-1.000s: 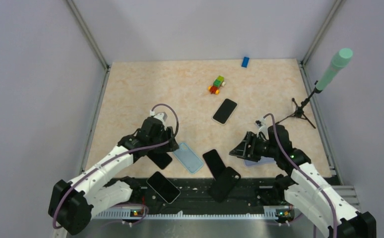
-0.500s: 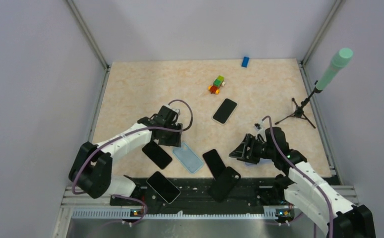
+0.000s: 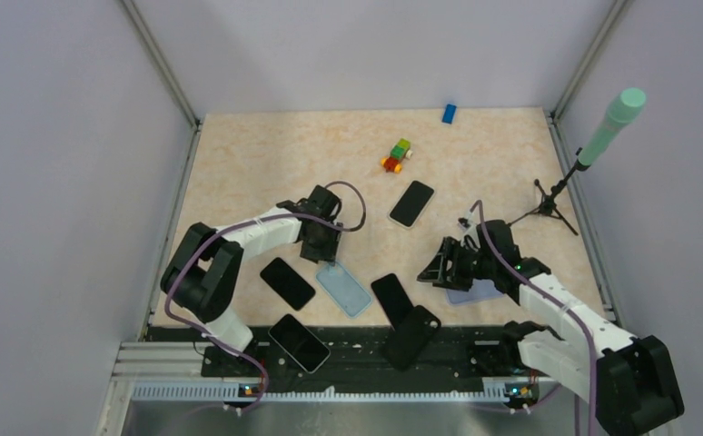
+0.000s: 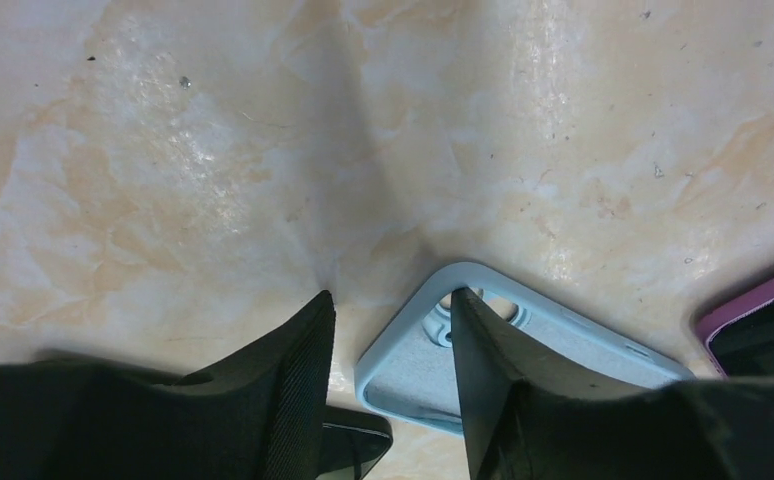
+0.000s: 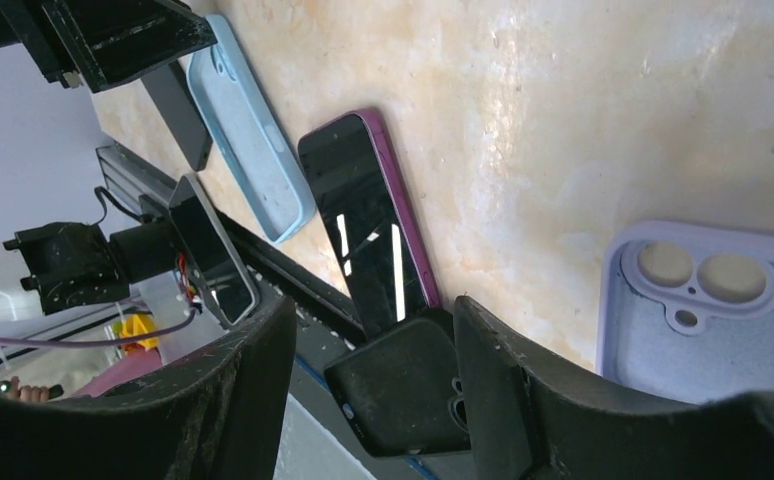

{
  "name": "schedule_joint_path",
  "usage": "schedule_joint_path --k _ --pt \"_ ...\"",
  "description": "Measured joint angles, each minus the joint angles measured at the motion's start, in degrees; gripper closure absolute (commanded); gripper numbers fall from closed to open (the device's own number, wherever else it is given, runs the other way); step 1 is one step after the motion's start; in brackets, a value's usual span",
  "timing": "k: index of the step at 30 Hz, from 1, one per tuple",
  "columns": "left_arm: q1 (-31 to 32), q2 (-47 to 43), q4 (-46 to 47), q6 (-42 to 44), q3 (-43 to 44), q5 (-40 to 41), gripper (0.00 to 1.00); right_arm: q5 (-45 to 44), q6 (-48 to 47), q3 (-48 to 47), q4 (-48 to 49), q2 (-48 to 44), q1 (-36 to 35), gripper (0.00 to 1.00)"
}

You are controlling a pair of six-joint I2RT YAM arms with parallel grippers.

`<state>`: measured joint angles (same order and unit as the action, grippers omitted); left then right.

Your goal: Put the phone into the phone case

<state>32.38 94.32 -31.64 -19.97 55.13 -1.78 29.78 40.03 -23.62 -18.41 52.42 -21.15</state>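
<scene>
My left gripper is open at the far end of a light blue phone case. In the left wrist view its jaws straddle the case's corner, with one finger inside by the camera cut-out. A black phone lies just left of the case. My right gripper is open and empty, low over the table. In its wrist view a purple-edged phone and a black case lie ahead, and a lavender case lies to the right.
Another black phone lies mid-table. One more phone rests on the black front rail. A toy block car, a blue block and a tripod with a green mic stand at the back and right.
My left gripper has come down and turned at the far end of the blue case. My right gripper has come down slightly.
</scene>
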Motion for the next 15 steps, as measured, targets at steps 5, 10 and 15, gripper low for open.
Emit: schedule_joint_path --k 5,10,15 --pt "0.09 0.70 0.28 -0.13 0.44 -0.46 0.87 0.15 -1.05 -1.33 1.11 3.15 0.07 0.42" --pt "0.17 -0.26 1.29 -0.90 -0.68 -1.44 1.00 0.31 -1.46 -2.45 2.58 5.75 0.31 0.42" --pt "-0.70 -2.95 1.42 -1.77 -2.78 -1.38 1.00 0.35 -1.53 -3.28 4.09 8.17 0.33 0.42"
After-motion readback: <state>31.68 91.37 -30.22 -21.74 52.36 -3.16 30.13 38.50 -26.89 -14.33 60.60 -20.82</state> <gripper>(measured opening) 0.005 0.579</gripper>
